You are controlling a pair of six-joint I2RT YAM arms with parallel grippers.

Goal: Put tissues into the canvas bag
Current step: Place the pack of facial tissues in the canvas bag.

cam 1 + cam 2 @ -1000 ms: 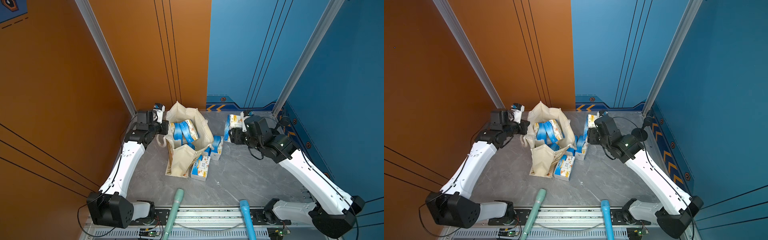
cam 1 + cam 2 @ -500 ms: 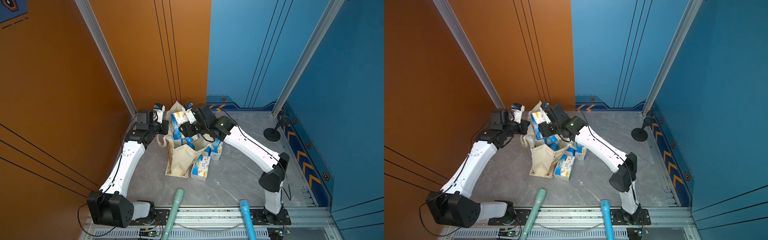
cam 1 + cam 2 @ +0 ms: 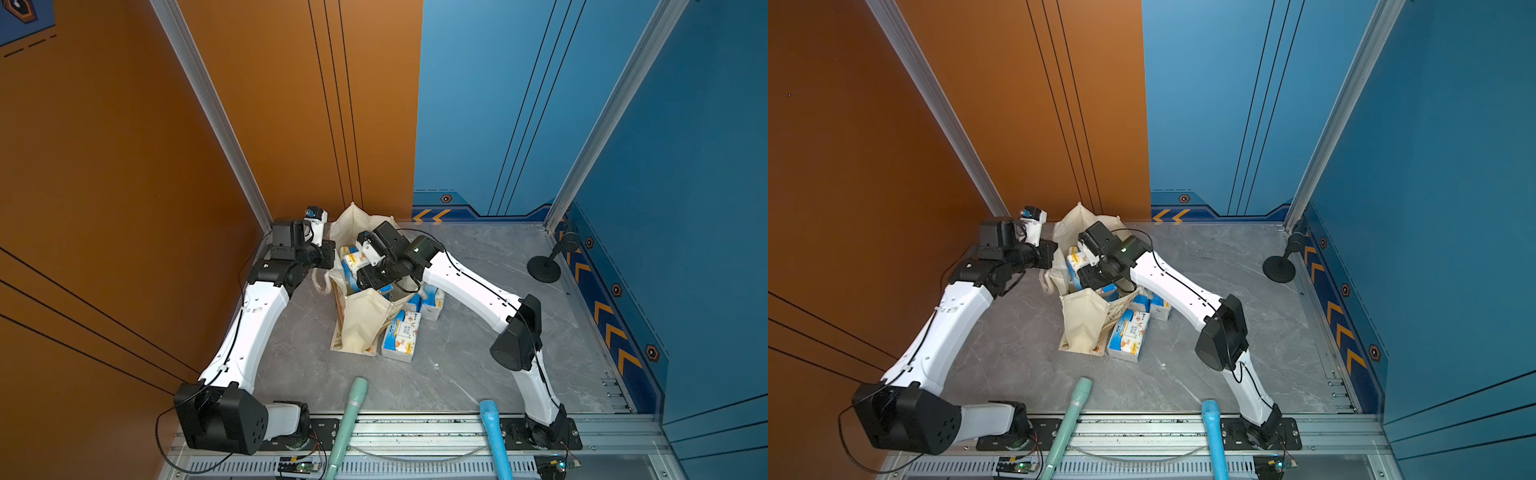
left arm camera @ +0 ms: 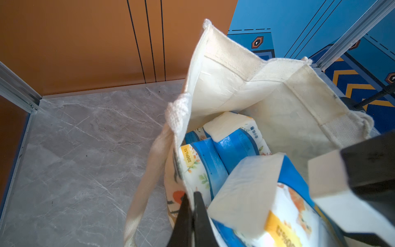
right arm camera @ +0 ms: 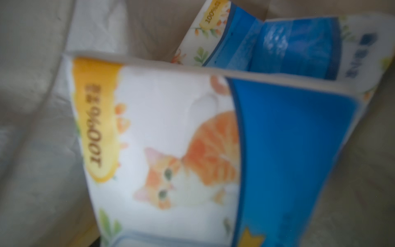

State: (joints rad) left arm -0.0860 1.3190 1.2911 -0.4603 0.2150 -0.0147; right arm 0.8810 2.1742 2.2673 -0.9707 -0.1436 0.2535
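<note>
The cream canvas bag (image 3: 361, 320) (image 3: 1084, 320) stands open at the back left of the table. My left gripper (image 3: 331, 262) (image 4: 192, 200) is shut on the bag's left rim and holds its mouth open. My right gripper (image 3: 360, 257) (image 3: 1082, 257) reaches into that mouth, shut on a blue-and-white tissue pack (image 3: 351, 260) (image 4: 252, 192) with an orange cat print (image 5: 171, 139). Its fingers are hidden in the right wrist view. Other tissue packs (image 4: 235, 136) (image 5: 288, 42) lie deeper inside the bag. More packs (image 3: 401, 336) (image 3: 1158, 305) lie on the table against the bag's right side.
A black round-based stand (image 3: 544, 268) (image 3: 1279, 268) sits at the back right by the blue wall. A teal handle (image 3: 353, 407) and a blue handle (image 3: 492, 432) poke in over the front rail. The orange wall is close behind the bag.
My right arm has swung from the back right of the table across to the bag, carrying the pack, and now dips it into the bag's mouth. The left arm has stayed put.
</note>
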